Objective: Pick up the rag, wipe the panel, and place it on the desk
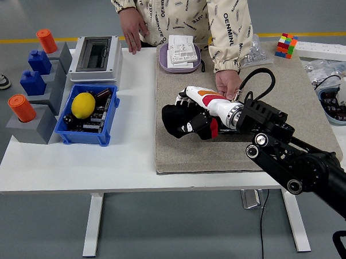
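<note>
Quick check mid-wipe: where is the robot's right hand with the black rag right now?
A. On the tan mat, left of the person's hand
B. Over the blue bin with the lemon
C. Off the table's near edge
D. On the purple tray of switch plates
A: the right hand presses the black rag onto the tan mat, just left of the person's hand.

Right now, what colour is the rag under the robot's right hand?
Black. The crumpled cloth rag under the right hand shows best in the head view.

The white table (134, 160) holds a tan mat (231, 153); a blue bin (106, 118) sits to its left; a gray box (95, 52) sits behind the bin.
</note>
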You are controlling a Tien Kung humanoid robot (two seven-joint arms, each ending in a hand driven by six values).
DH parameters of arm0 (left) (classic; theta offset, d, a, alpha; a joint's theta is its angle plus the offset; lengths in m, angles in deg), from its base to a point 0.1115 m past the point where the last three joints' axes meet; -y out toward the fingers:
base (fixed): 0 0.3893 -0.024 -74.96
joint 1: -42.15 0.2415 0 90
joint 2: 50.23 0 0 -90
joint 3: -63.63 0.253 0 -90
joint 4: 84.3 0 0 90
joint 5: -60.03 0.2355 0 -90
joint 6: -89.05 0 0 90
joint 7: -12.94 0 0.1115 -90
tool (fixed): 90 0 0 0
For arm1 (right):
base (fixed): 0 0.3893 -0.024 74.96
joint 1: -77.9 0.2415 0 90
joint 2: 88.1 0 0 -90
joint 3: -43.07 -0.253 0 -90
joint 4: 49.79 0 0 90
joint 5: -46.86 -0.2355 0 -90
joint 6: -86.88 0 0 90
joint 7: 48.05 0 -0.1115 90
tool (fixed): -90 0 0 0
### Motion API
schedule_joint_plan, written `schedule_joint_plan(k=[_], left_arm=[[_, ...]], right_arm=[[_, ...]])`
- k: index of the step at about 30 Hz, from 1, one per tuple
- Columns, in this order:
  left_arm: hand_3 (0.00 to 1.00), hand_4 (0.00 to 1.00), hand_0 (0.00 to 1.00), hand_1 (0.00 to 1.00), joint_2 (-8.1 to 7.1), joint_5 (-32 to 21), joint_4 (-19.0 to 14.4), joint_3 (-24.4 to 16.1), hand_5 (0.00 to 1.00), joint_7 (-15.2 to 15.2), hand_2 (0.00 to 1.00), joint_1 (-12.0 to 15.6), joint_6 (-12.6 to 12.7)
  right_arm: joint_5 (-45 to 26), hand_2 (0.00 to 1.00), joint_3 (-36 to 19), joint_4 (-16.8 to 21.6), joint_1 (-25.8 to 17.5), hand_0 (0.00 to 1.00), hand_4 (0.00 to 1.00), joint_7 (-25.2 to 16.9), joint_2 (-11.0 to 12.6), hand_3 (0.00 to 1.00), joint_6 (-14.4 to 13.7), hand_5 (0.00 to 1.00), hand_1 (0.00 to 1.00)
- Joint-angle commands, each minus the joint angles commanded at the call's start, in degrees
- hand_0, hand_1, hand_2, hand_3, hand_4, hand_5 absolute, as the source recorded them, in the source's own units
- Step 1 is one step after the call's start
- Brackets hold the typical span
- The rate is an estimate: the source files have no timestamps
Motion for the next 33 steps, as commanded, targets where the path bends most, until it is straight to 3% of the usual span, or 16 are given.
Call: schedule_joint_plan(k=[8,24,33], left_arm=[[0.621,0.685,0.722,0.716,0.08,0.2,0.0,-0.3,0.57,0.1,0.768,0.1,0.0],[0.621,0.684,0.721,0.716,0.44,0.2,0.0,-1.1,0.567,0.1,0.767,0.0,0.0],[0.621,0.685,0.72,0.715,0.53,0.3,0.0,-1.2,0.568,0.2,0.767,-0.3,-0.1]], right_arm=[[-0.1,0.459,-1.0,-1.2,-1.6,0.286,0.914,0.0,3.0,0.452,0.0,0.002,0.401],[-0.1,0.459,-5.1,-1.5,-4.5,0.286,0.917,0.1,14.1,0.451,0.5,0.002,0.401],[-0.1,0.459,-6.7,-1.7,-6.1,0.286,0.918,0.1,18.3,0.451,0.7,0.002,0.401]])
